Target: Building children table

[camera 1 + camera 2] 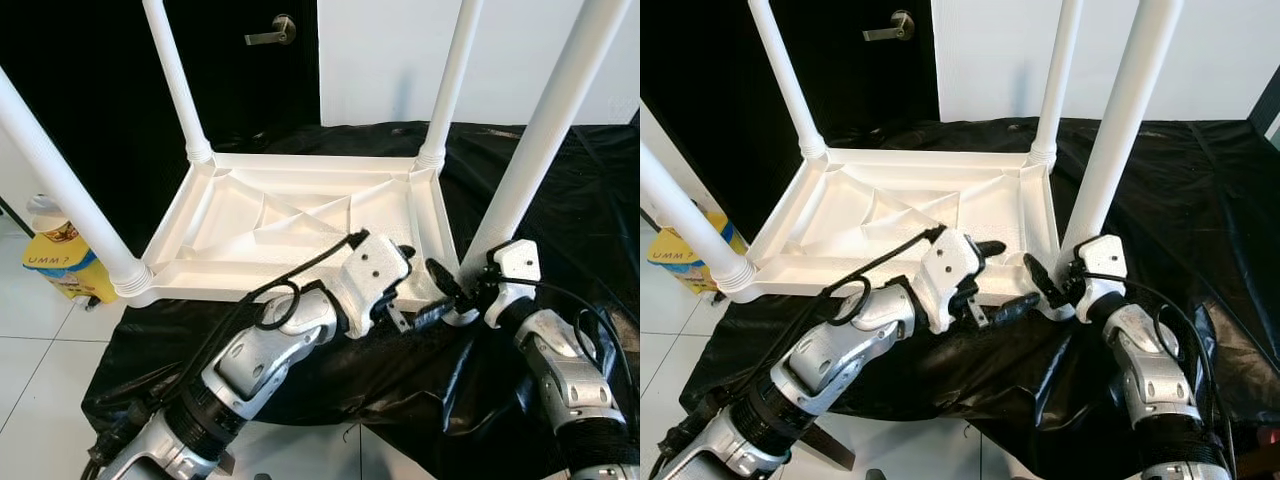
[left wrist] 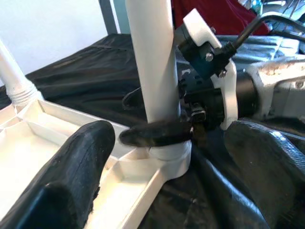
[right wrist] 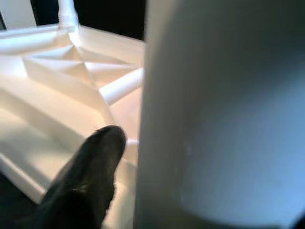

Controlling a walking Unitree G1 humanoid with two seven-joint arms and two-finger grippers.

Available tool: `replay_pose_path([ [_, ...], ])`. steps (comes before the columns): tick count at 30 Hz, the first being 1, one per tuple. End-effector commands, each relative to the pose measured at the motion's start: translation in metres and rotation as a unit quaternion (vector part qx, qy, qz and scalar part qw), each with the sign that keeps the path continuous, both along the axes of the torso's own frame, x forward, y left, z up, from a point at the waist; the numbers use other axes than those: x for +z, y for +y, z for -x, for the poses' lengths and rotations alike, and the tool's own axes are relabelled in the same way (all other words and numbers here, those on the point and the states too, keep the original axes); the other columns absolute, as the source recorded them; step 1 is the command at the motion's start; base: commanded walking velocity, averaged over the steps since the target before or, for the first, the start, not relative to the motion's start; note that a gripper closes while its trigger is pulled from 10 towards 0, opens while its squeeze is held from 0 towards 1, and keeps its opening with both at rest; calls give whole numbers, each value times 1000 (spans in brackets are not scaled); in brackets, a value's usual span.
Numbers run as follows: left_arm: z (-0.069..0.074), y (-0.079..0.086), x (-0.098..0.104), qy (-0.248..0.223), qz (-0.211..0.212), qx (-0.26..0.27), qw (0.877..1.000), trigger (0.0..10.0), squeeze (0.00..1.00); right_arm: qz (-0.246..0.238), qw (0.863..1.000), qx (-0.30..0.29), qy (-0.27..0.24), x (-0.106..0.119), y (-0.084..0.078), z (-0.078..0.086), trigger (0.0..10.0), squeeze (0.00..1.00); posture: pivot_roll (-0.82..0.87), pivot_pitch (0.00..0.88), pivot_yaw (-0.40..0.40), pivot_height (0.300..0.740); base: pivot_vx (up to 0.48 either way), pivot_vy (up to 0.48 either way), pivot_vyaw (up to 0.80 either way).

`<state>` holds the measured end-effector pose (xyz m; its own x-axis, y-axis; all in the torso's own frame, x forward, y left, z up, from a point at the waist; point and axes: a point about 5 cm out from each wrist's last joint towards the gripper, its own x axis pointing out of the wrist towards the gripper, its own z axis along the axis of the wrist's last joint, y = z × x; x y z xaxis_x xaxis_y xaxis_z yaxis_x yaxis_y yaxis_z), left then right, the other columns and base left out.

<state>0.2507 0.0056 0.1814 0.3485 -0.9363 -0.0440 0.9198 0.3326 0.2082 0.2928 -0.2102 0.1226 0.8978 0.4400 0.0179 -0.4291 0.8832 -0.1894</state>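
Covering the worktop (image 1: 560, 180): black sheet, near a dark door (image 1: 240, 70).

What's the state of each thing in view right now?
Table top: upside down on the black cloth, all four legs standing in the corner sockets.
Near-right leg: upright, between the right gripper's fingers near its base.
Right gripper: open around that leg.
Left gripper: open, beside the leg's base.
Door: closed.
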Motion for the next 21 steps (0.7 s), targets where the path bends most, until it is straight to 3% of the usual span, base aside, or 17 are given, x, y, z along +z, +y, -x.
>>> replay_pose_path([
  [1,4,1,-5,7,-15,-14,1000,10000,0,1,1000,13,5,-3,3,-1,0,0,-31,0,16,740,0,0,0],
  [8,4,2,-5,5,-18,-15,1000,10000,0,2,1000,14,12,-8,1,0,0,0,-31,0,19,740,0,0,0],
  [9,3,2,-5,5,-19,-17,1000,10000,0,0,1000,9,15,-10,0,0,431,0,-31,0,20,740,0,0,0],
  [10,3,3,-5,4,-20,-19,1000,10000,0,-1,1000,0,19,-13,-1,1,4667,0,-31,0,21,740,0,0,0],
  [11,3,3,-5,4,-20,-19,1000,10000,0,-1,1000,0,19,-13,-1,1,4667,0,-31,0,21,740,0,0,0],
  [12,3,3,-5,4,-21,-19,1000,10000,0,-2,1000,-5,20,-14,-1,1,10000,0,-31,0,21,740,0,0,0],
  [17,3,3,-5,4,-22,-19,1000,10000,0,-4,1000,-14,23,-16,-2,1,10000,0,-31,0,22,740,0,0,0],
  [21,4,4,-5,3,-23,-17,1000,10000,0,-12,998,-57,27,-20,1,2,10000,0,-31,0,21,740,0,0,0],
])
